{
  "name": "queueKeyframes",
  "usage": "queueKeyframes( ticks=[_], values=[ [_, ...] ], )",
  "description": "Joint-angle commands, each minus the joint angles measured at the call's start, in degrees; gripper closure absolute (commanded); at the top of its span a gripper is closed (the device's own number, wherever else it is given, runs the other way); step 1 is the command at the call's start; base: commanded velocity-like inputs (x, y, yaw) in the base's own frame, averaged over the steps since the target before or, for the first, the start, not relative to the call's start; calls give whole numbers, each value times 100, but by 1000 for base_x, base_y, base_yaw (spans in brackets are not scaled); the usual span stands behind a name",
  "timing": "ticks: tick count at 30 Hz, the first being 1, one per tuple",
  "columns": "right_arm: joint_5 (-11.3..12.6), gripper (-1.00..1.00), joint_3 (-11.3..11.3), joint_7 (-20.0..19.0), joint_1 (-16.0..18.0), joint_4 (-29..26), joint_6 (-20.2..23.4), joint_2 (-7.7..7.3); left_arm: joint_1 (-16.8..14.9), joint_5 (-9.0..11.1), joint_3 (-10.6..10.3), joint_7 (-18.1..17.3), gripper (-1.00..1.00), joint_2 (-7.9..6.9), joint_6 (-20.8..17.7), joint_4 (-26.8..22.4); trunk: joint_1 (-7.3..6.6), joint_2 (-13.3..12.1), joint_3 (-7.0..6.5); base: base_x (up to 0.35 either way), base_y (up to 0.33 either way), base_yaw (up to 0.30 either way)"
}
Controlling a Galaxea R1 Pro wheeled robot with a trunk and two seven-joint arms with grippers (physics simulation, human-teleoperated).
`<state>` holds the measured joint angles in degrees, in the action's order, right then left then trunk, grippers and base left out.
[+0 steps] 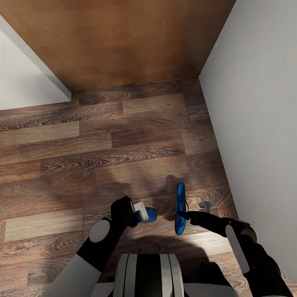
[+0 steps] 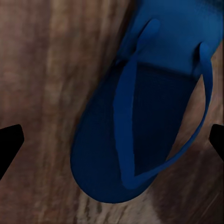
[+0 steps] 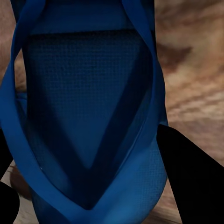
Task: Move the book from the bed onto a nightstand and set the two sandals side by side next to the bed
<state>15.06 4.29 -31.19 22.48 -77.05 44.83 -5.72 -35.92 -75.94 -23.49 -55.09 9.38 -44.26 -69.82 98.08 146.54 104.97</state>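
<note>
I hold one of two bright blue sandals above the wood-plank floor (image 1: pixel 82 165). My left gripper (image 1: pixel 142 214) is open over one sandal (image 1: pixel 151 214); only its rounded end pokes out past the fingers. The left wrist view shows that sandal (image 2: pixel 140 130) strap side up, with dark fingertips (image 2: pixel 9 144) at either side of it. My right gripper (image 1: pixel 186 214) is shut on the other sandal (image 1: pixel 180 198), which stands on edge, long axis pointing away from me. Up close, this sandal (image 3: pixel 88 116) sits between dark fingers (image 3: pixel 186 182). The bed, book and nightstand are out of view.
A brown wooden panel (image 1: pixel 123 41) closes the far end of the floor. A white wall (image 1: pixel 255 123) runs along the right, close to my right arm. Another white wall corner (image 1: pixel 24 78) juts in at far left. Bare planks lie ahead.
</note>
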Motion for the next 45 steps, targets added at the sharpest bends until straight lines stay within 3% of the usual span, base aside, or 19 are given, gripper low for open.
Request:
queueKeyframes(
  ticks=[1,7,11,40,45],
  values=[
    [15,100,6,-13,2,-3,39,1,-3,-35,-7,-50,-100,1,-30,-5,-1,1,3,0,0,0],
    [15,100,5,-13,2,-3,38,1,-3,432,-7,-55,-100,3,-30,-5,-1,1,3,0,0,0],
    [15,100,8,-11,2,-3,36,1,0,522,-9,-49,-100,3,-30,-1,-1,1,3,0,0,0],
    [23,100,10,-35,2,-47,18,-8,-2,568,-20,-23,-100,-15,-24,220,-1,1,3,0,0,0],
    [23,100,10,-36,2,-47,17,-8,-1,573,-13,-7,-100,-22,-21,481,-1,1,3,0,0,0]
  ],
)
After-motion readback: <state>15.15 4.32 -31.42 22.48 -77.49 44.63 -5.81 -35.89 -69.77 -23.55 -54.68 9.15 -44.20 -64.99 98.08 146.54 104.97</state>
